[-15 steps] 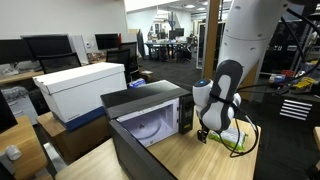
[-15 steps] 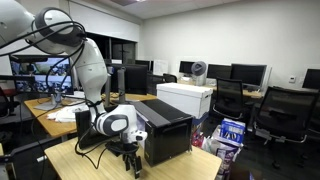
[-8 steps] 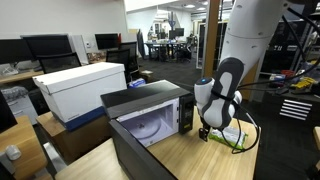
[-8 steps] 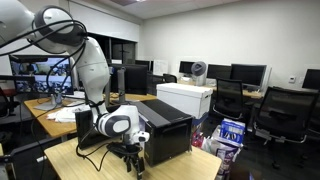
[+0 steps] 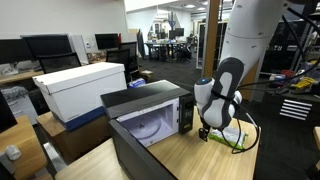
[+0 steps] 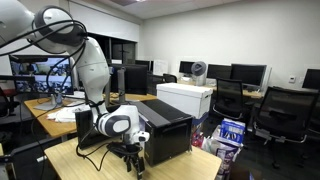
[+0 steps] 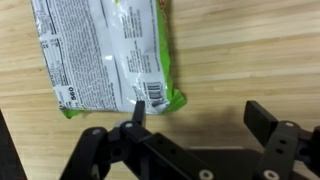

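Jaws: mine stand wide apart, empty | one fingertip (image 7: 136, 112) at corner of green-edged packet (image 7: 105, 55), possibly touching | packet flat on wooden desk (image 7: 240, 50) | microwave (image 5: 150, 115) nearby

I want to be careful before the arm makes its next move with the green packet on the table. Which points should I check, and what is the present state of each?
1. Tool open: ok, the jaws stand wide apart.
2. Green packet lying flat on the wooden table: ok.
3. Packet centred in the tool: not ok, only its corner lies at one finger.
4. Microwave door open: ok.
5. Gap between tool and packet: cannot tell.
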You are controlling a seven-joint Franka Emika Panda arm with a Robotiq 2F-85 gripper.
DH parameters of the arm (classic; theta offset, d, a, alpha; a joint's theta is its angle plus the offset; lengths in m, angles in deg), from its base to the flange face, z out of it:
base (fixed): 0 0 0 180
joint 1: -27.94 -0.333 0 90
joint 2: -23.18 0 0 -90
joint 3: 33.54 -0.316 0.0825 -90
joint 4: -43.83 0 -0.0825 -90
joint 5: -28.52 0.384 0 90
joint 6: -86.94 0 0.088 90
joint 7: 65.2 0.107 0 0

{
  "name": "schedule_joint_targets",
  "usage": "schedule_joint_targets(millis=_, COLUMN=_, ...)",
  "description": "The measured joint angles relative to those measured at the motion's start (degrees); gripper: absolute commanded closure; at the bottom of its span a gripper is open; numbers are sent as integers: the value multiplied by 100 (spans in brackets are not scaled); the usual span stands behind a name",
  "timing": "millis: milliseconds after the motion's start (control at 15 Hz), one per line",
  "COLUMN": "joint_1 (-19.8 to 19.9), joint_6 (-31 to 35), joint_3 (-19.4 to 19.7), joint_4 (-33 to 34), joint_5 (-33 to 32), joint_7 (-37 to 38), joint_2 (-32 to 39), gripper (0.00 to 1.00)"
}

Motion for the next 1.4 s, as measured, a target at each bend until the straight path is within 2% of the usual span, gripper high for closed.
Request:
schedule_joint_targets(millis=533, joint_1=63, joint_6=24, joint_3=-75, joint_4=74, joint_5=0, joint_7=-17, joint_2=47, gripper=0)
schedule_joint_targets(millis=600, joint_1=133, joint_6=56, joint_3=-137, joint_4=79, joint_5=0, joint_7=-73, joint_2=47, gripper=6)
schedule_joint_targets(millis=667, joint_1=199, joint_6=81, joint_3=-190, joint_4=82, joint_5=0, joint_7=-131, joint_2=47, gripper=26)
schedule_joint_targets(millis=867, joint_1=473, joint_6=111, joint_3=-359, joint_4=90, joint_5=0, joint_7=-393, joint_2=43, gripper=49)
schedule_joint_targets(millis=1133, joint_1=918, joint_6=162, joint_3=-617, joint_4=90, joint_5=-2, joint_7=-857, joint_2=5, gripper=77)
schedule_joint_targets(millis=1333, joint_1=1176, joint_6=458, joint_3=-759, joint_4=40, joint_5=-6, joint_7=-1102, joint_2=-33, gripper=96)
schedule_joint_targets(millis=1400, joint_1=1243, joint_6=560, joint_3=-809, joint_4=4, joint_5=-8, joint_7=-1160, joint_2=-58, gripper=97)
